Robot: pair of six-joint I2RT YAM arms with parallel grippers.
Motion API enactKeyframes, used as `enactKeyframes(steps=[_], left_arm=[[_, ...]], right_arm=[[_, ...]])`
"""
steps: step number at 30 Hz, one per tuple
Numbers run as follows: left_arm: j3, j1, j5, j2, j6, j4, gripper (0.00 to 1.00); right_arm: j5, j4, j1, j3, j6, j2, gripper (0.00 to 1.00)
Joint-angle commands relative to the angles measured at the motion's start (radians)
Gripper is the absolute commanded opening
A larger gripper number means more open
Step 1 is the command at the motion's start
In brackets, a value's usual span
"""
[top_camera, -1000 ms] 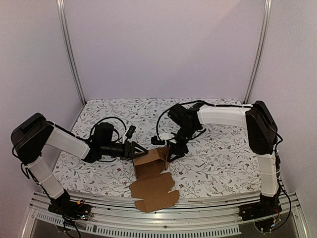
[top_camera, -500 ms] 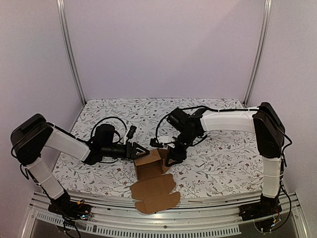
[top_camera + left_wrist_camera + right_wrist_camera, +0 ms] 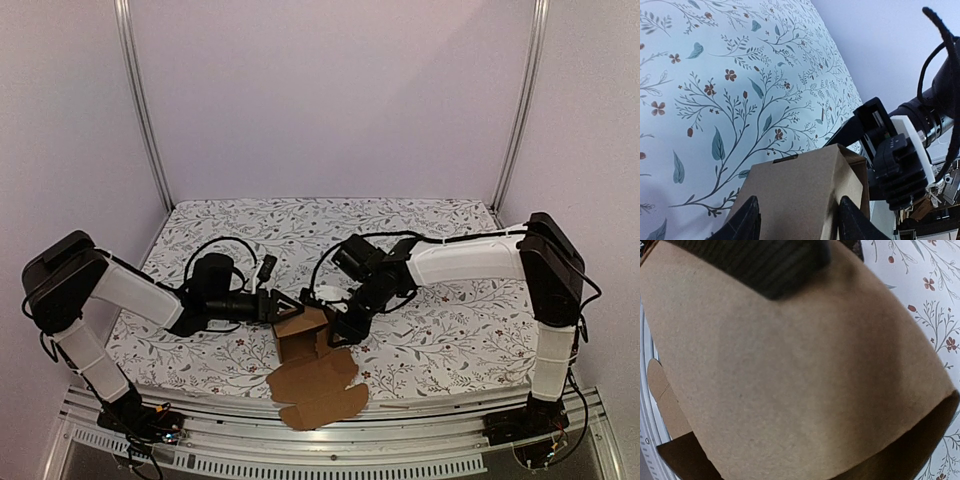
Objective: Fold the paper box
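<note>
Brown cardboard, half raised. From the top external view we noted the paper box (image 3: 304, 333) near the front middle of the bench (image 3: 440, 330). Its rear part stood up as an unfinished carton, and its front flaps lay flat toward the near edge. The left gripper (image 3: 281, 304) met the raised part from the left and the right gripper (image 3: 336, 327) from the right, so the carton sat between the two.

In the left wrist view the left gripper (image 3: 799, 202) had its jaws apart. Both fingers (image 3: 748, 220) straddled the raised part of the paper box (image 3: 800, 182) and held it between them. The right gripper (image 3: 892, 160) showed just beyond the far corner.

In the right wrist view cardboard (image 3: 790, 375) filled nearly the whole frame, and the panel was bowed, not flat. One dark finger (image 3: 775, 262) lay across its top. The other finger was hidden, so we could not tell whether the right gripper pinched the wall or only pressed on it.

Our judgement was that the step in hand was squaring up the side walls. To do it well, the left side should brace the panel steadily while the right eases its wall upright along the crease. Pushing on the bowed middle risks a kink. The flat front flaps should stay free for the closing fold.
</note>
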Motion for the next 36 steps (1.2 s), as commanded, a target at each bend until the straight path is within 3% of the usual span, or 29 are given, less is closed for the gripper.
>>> enactKeyframes(steps=[1,9,19,22,27,36], left_arm=[[-0.036,-0.011,-0.047,0.019,-0.029,-0.032,0.52],[-0.037,-0.018,-0.023,0.045,-0.081,0.046,0.53],[-0.034,-0.014,0.02,0.106,-0.166,0.187,0.53],[-0.037,-0.003,0.047,0.144,-0.212,0.271,0.53],[-0.042,0.022,0.105,0.225,-0.309,0.444,0.53],[-0.039,0.028,0.117,0.229,-0.328,0.464,0.52]], right_arm=[[0.101,0.149,0.013,-0.07,0.08,-0.064,0.45],[0.127,0.243,0.015,-0.083,0.124,-0.065,0.39],[0.16,0.301,0.027,-0.077,0.113,-0.037,0.22],[0.169,0.326,0.03,-0.101,0.071,-0.039,0.23],[0.179,0.342,0.032,-0.118,-0.013,-0.042,0.33],[0.196,0.353,0.031,-0.085,-0.004,-0.036,0.27]])
